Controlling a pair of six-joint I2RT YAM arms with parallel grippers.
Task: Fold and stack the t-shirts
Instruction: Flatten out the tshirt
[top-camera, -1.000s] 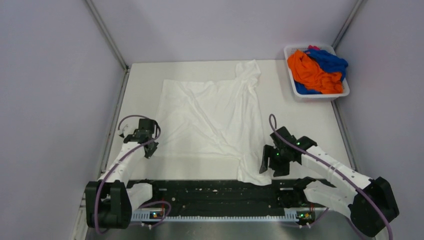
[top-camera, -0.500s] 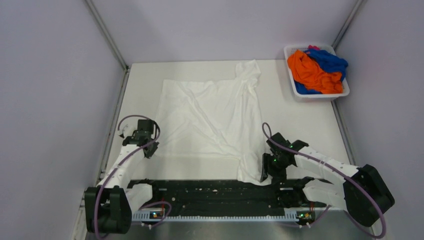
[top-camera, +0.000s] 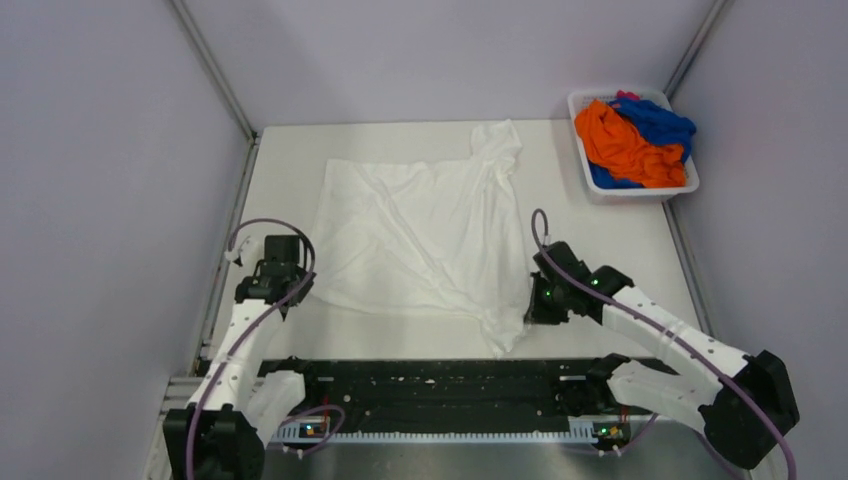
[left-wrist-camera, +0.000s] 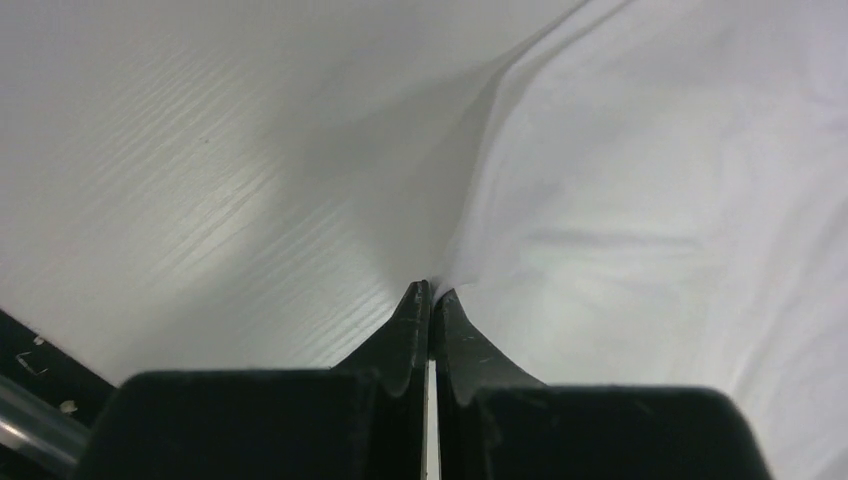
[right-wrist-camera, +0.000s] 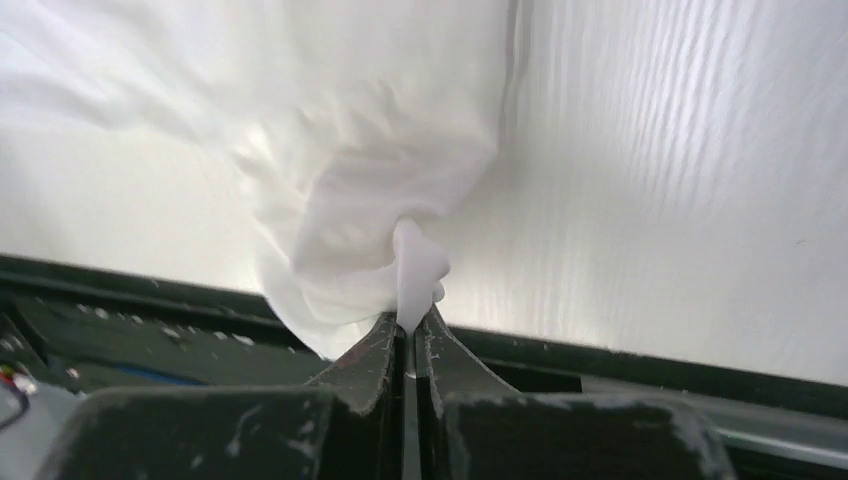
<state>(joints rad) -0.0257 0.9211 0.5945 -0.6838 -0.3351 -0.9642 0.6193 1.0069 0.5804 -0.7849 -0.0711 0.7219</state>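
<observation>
A white t-shirt (top-camera: 420, 235) lies spread and creased on the white table (top-camera: 600, 250), print not visible. My left gripper (top-camera: 298, 288) is shut on its near left edge; the left wrist view shows the jaws (left-wrist-camera: 432, 292) pressed together with the cloth (left-wrist-camera: 650, 200) pinched at their tips. My right gripper (top-camera: 528, 306) is shut on the bunched near right corner. In the right wrist view a tuft of the shirt (right-wrist-camera: 380, 170) sticks out of that gripper (right-wrist-camera: 412, 322), raised off the table. Orange (top-camera: 620, 145), blue (top-camera: 662, 122) and pink-red (top-camera: 627, 97) t-shirts lie heaped in a basket.
The white plastic basket (top-camera: 642, 192) stands at the far right corner. A black rail (top-camera: 440, 385) runs along the near edge between the arm bases. Grey walls close in the left, back and right sides.
The right gripper has shut on the shirt's near right corner and drawn it up and away from the near edge. The left gripper moved slightly back, still holding its edge.
</observation>
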